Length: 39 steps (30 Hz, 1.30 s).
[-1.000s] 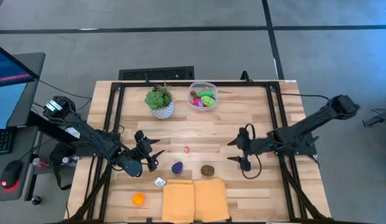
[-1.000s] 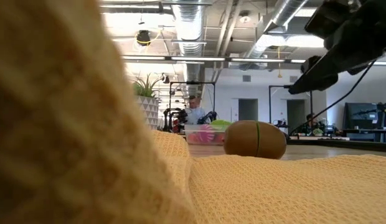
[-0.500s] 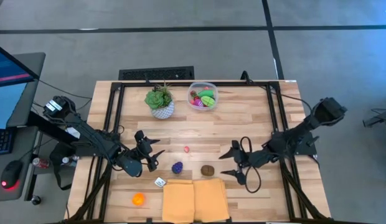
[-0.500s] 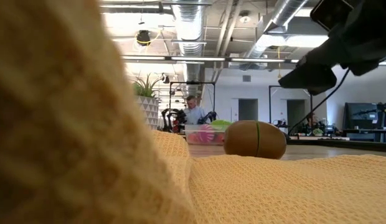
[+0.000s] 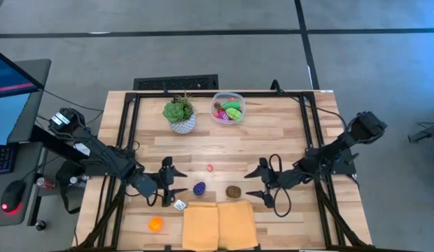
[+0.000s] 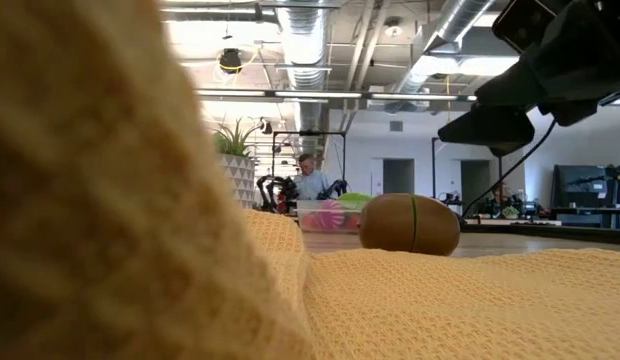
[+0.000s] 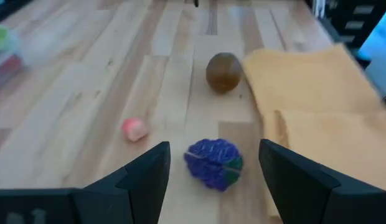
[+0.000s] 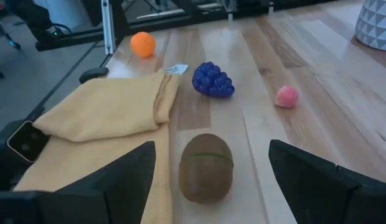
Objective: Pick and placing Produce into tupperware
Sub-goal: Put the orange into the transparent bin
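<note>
Beside brown kiwi (image 5: 233,190), right end effector (image 5: 255,183) wide; left end effector (image 5: 176,188) wide at purple grapes (image 5: 199,188).

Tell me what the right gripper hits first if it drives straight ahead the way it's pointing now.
Most likely the brown kiwi-like piece: in the right wrist view it lies centred between the open fingers of the right gripper, just ahead, beside the yellow cloth. Height over the table is unclear, so it might pass above.
</note>
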### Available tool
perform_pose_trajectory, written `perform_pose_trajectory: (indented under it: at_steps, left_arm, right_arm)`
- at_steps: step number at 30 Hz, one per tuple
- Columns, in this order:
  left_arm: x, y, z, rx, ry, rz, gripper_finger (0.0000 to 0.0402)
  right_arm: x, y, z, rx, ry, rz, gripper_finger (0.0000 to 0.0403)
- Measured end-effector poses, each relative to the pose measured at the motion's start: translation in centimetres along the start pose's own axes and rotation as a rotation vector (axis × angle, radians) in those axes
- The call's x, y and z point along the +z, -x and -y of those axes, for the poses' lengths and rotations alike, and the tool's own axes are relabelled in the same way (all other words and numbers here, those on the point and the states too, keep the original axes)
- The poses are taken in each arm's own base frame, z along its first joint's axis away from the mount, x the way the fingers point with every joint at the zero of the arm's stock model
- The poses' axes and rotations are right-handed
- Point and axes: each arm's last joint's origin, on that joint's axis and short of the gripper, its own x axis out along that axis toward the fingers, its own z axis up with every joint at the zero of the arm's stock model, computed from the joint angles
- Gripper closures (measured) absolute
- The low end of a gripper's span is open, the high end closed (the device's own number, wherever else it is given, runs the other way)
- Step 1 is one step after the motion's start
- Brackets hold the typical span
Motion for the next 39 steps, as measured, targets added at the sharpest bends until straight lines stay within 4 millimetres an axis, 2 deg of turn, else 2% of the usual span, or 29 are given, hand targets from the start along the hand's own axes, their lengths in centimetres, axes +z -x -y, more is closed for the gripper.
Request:
perform_pose_trajectory:
  at_steps: [6, 13, 17, 23, 32, 36, 39]
  left_arm:
    - [0.3, -0.3, -0.2, -0.053, 0.219, -0.015, 0.0164]
    - [0.0, -0.2, 0.5, -0.448, 0.329, -0.265, 0.0164]
    - [-0.3, 0.3, 1.3, -0.504, 0.393, -0.320, 0.0164]
    - [-0.5, 1.2, 2.6, -0.515, 0.405, -0.348, 0.0165]
    - [2.4, 4.0, 6.1, -0.429, 0.290, -0.349, 0.0205]
    - [2.0, 4.1, 7.8, -0.358, 0.214, -0.419, 0.0211]
    - [1.2, 3.1, 9.3, -0.284, 0.198, -0.539, 0.0211]
  right_arm:
    - [0.2, 0.2, 0.0, 0.000, 0.009, -0.003, 0.0067]
    - [-0.3, 0.3, -0.1, 0.001, 0.030, -0.043, 0.0067]
    - [-0.3, 0.4, -0.3, 0.008, 0.034, -0.046, 0.0067]
    - [-0.4, 0.4, -0.2, 0.007, 0.035, -0.047, 0.0067]
    - [-0.3, 0.4, -0.2, 0.000, 0.026, -0.046, 0.0067]
    - [-0.2, 0.3, -0.1, -0.005, 0.004, -0.040, 0.0067]
    - [-0.1, 0.3, 0.1, -0.010, -0.015, -0.029, 0.0067]
